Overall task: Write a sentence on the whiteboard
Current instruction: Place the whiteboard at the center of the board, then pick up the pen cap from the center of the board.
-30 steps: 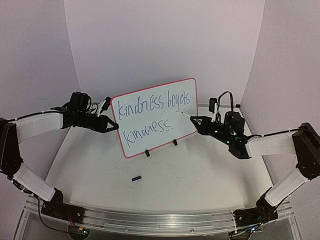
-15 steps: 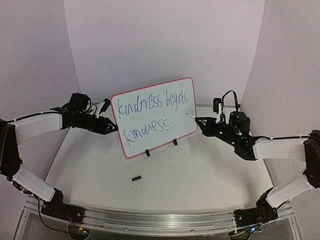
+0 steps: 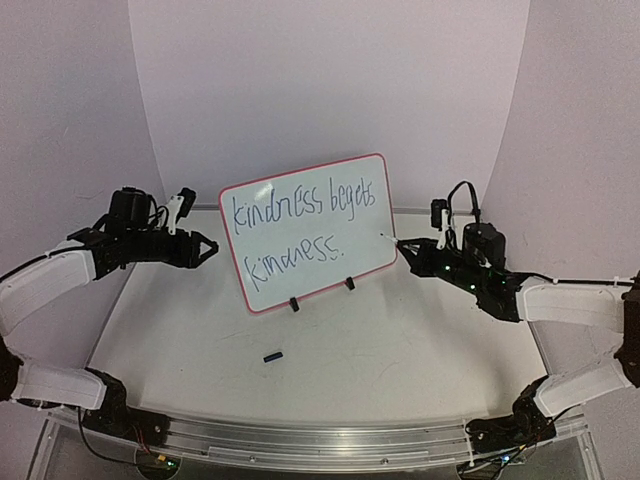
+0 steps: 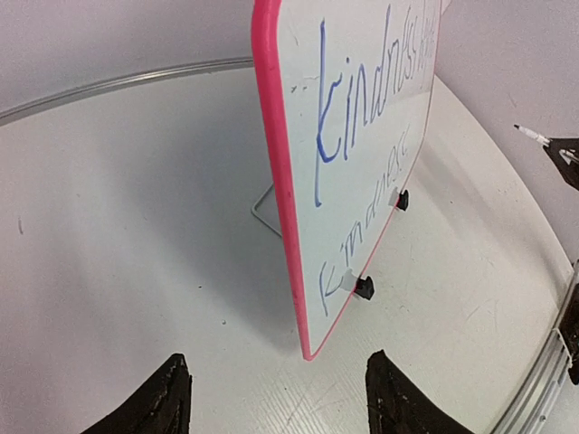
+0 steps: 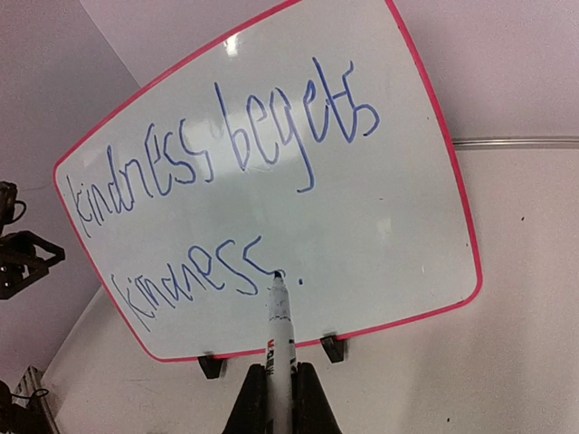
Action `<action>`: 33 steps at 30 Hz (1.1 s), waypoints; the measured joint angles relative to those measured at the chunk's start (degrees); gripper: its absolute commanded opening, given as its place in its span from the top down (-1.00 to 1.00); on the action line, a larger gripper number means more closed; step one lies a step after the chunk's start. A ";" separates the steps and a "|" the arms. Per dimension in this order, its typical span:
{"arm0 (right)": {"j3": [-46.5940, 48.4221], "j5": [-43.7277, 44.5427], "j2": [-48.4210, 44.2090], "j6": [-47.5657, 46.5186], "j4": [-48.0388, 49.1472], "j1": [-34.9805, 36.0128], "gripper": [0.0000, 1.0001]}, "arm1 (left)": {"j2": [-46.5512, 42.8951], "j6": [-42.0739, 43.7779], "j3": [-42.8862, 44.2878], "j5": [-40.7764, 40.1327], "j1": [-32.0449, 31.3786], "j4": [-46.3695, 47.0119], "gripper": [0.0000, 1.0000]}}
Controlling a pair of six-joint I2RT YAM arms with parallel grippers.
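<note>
The whiteboard (image 3: 365,243) is standing mid-counter (image 3: 380,340), showing the sentence (image 3: 300,213). The left gripper (image 3: 208,248) is hanging spread and empty beside its left edge. The right gripper (image 3: 403,244) is pinching a marker (image 5: 280,316), hiding most of the barrel.

- The rectangular white board with a thin red rim (image 5: 380,226) carries dark-blue handwritten marker letters (image 5: 298,136) in two lines.
- Upper line: "kindness begets".
- Lower line: "kindness." with a full stop after it.
- In the left wrist view the same writing is steeply foreshortened, and only "kind" reads plainly.
</note>
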 measured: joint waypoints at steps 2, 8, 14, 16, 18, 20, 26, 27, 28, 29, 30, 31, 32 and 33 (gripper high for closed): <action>0.11 -0.41 -0.65 -0.02 -2.52 0.00 1.00 | -2.92 -0.17 -0.77 -2.04 -0.10 0.14 -0.30; 0.83 -2.45 -3.32 -0.39 -10.05 0.00 1.00 | -7.42 -5.57 -1.03 -5.31 -0.27 0.87 -0.11; 0.83 -4.16 -7.20 -0.40 -13.91 0.00 1.00 | -9.11 -16.06 -5.04 -6.37 -2.94 1.42 -0.07; 0.76 -4.67 -8.09 -0.13 -14.31 0.00 1.00 | -11.17 -20.09 -9.21 -6.92 -5.93 2.01 -0.06; 0.50 -5.32 -8.70 0.53 -14.47 0.00 1.00 | -12.96 -23.79 -13.11 -7.86 -9.74 2.73 -0.07; -0.14 -6.18 -8.91 1.42 -14.37 0.02 1.00 | -14.38 -27.57 -17.72 -9.37 -13.99 4.54 -0.07; -3.49 -8.67 -8.93 4.26 -13.57 0.51 1.00 | -9.03 -32.69 -23.79 -12.08 -25.59 11.26 -0.15; -4.01 -8.97 -8.93 4.75 -13.51 0.66 1.00 | -6.92 -32.95 -23.82 -12.43 -27.54 12.25 -0.16; -4.45 -9.21 -8.93 5.23 -13.36 0.84 1.00 | -4.81 -32.91 -23.82 -12.65 -29.25 13.39 -0.17; -4.88 -9.42 -8.95 5.75 -13.10 1.03 1.00 | -3.37 -32.82 -23.82 -12.69 -30.57 14.19 -0.17; -5.32 -9.62 -9.00 6.25 -12.70 1.18 1.00 | -2.20 -32.58 -23.82 -12.61 -31.56 15.01 -0.18; -5.83 -9.78 -9.01 6.78 -12.19 1.34 1.00 | -0.98 -32.33 -23.82 -12.44 -32.36 16.06 -0.18; -6.29 -9.92 -9.01 7.19 -11.71 1.50 1.00 | 0.05 -31.95 -23.82 -12.15 -32.68 17.36 -0.19; -6.70 -10.01 -9.01 7.65 -11.40 1.66 1.00 | 0.96 -31.72 -23.82 -12.01 -32.80 18.55 -0.20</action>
